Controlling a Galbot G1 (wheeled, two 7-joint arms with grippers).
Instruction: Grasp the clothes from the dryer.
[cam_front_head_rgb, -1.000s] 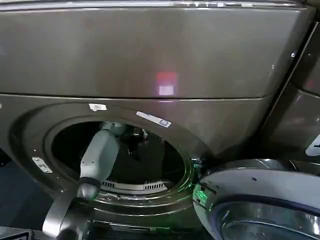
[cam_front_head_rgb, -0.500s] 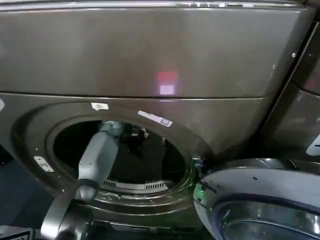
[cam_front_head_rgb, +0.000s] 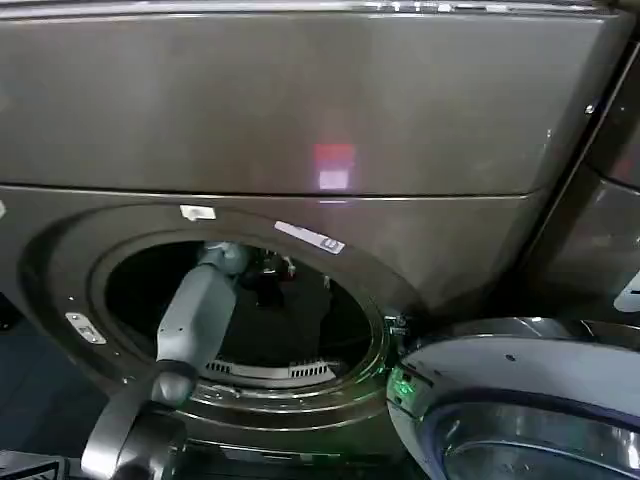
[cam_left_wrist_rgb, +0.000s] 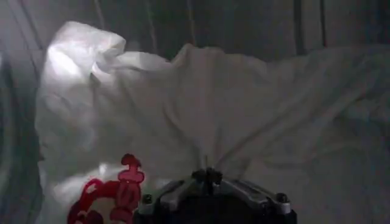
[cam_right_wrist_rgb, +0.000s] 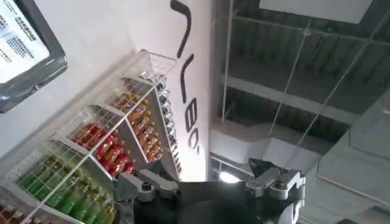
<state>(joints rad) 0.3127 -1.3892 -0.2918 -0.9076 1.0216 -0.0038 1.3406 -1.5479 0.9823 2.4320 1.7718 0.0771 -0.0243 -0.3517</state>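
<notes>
From the head view I see the open door nearest me, then my left arm reaching through the porthole of the dryer. Deep in the drum, my left claw is pinched closed on a fold of the clothes, which lie heaped against the drum wall. My right claw points up at a drinks rack, spread wide and empty.
</notes>
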